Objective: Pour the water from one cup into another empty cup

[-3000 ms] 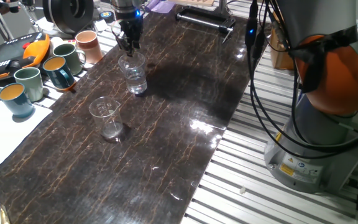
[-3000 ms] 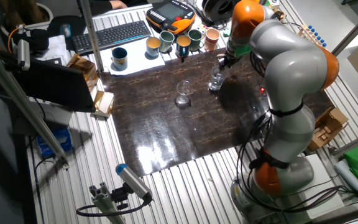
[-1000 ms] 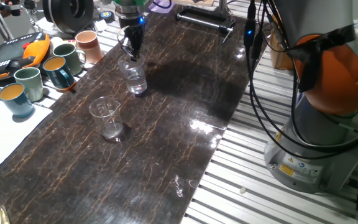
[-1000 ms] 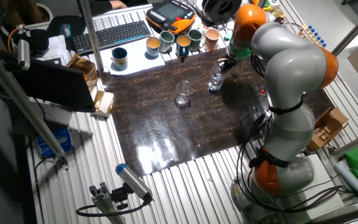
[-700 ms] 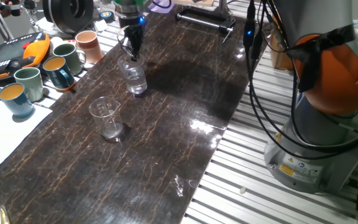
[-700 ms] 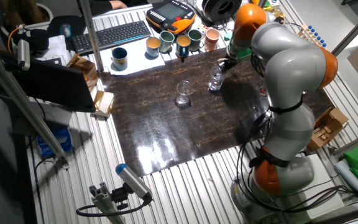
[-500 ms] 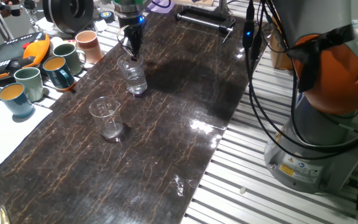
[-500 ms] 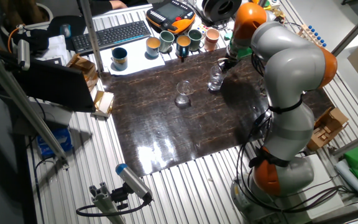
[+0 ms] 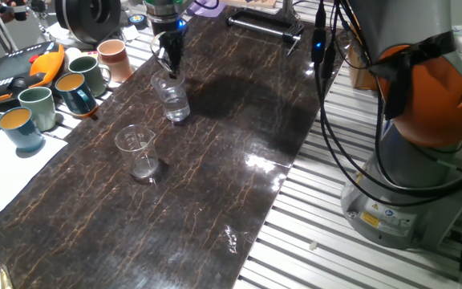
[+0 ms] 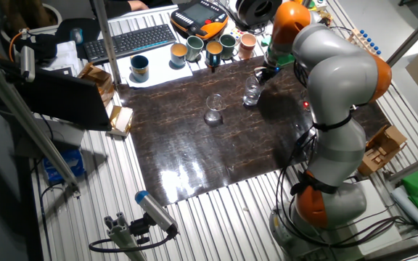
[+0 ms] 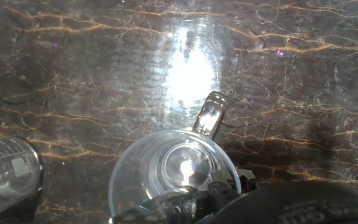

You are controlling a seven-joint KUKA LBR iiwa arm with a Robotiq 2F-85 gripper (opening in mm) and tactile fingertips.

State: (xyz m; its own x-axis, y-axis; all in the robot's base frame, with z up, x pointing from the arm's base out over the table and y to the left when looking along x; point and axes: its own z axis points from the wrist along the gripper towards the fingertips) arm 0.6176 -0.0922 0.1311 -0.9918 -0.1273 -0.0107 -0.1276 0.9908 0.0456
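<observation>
Gripper (image 9: 169, 66) is seen poised at the rim of the one cup (image 9: 172, 98), its dark fingers (image 9: 172, 56) pointing down at the glass from above; they are closed, pinching the rim. In the hand view the tumbler's round mouth (image 11: 174, 176) lies directly below the camera, partly overlapped by the dark gripper body (image 11: 291, 202) at the lower edge.

The one cup is shown upright on the tabletop (image 9: 215, 160), a long slab of dark, glossy stone-like material crossed by thin golden-brown veins and bright reflections. It is a straight-sided clear glass with a thick base, and the water (image 9: 175, 109) is visible through its lower part. Another empty cup (image 9: 138, 151), thin-walled and flared at the rim, stands upright well apart from the tumbler, nearer the camera; in the hand view it appears at the lower left (image 11: 6, 171) with whitish marks on its side.

The slab rests on a ribbed frame of aluminium rails (image 9: 335, 249). A row of glazed ceramic mugs (image 9: 62, 88) in pink, green, teal and blue is set beside the slab's edge. The arm's grey-and-orange base (image 9: 423, 120) stands on the opposite side, with black cables (image 9: 327, 104) hanging beside it. A keyboard (image 10: 130, 40) lies beyond the mugs.
</observation>
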